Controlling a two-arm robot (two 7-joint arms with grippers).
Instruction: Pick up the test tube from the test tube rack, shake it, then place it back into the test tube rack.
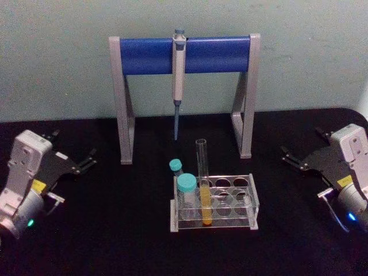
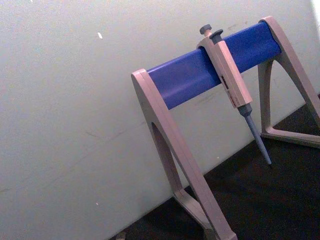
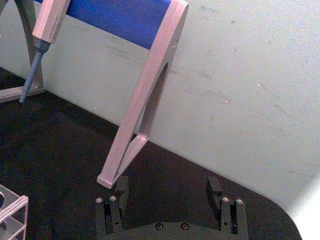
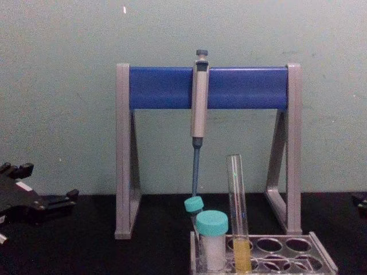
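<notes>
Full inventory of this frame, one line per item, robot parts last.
test tube: 1, clear with yellow liquid in its lower part, upright in the front row of the rack
test tube rack: 1, clear plastic, centre of the table
vials: 2, white with teal caps, one in the rack left of the tube, one at the rack's back left corner
pipette: 1, grey, hanging on the stand's crossbar
stand: 1, grey legs and blue crossbar, behind the rack
table: 1, black
left gripper: 1, black fingers open, over the table's left side
right gripper: 1, black fingers open, over the table's right side
</notes>
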